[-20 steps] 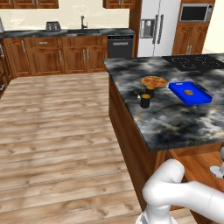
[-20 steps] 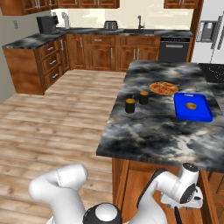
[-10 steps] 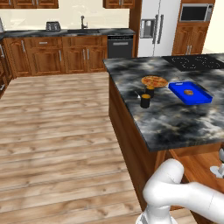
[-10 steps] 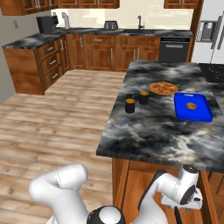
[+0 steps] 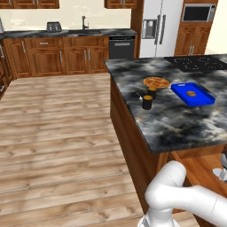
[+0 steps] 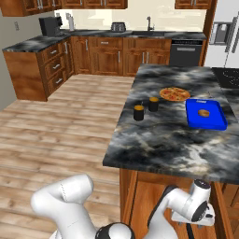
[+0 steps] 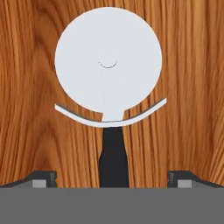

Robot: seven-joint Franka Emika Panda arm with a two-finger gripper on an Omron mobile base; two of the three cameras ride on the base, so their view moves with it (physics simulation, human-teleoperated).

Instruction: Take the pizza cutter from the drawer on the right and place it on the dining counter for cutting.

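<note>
The pizza cutter's (image 7: 109, 74) black handle runs off the hand view's bottom; the drawer (image 5: 201, 170) is cut by the frame edge.

The white arm folds forward from its base and reaches low, its wrist turned down on the near right side, the hand hanging below the elbow. The gripper (image 7: 113, 177) points straight downward with its jaws spread as wide as they go, the two dark fingertips (image 7: 43, 178) standing far apart at either side. Nothing is clasped between them. From the right base view the hand (image 6: 193, 212) sits low, past a bent white forearm.
</note>
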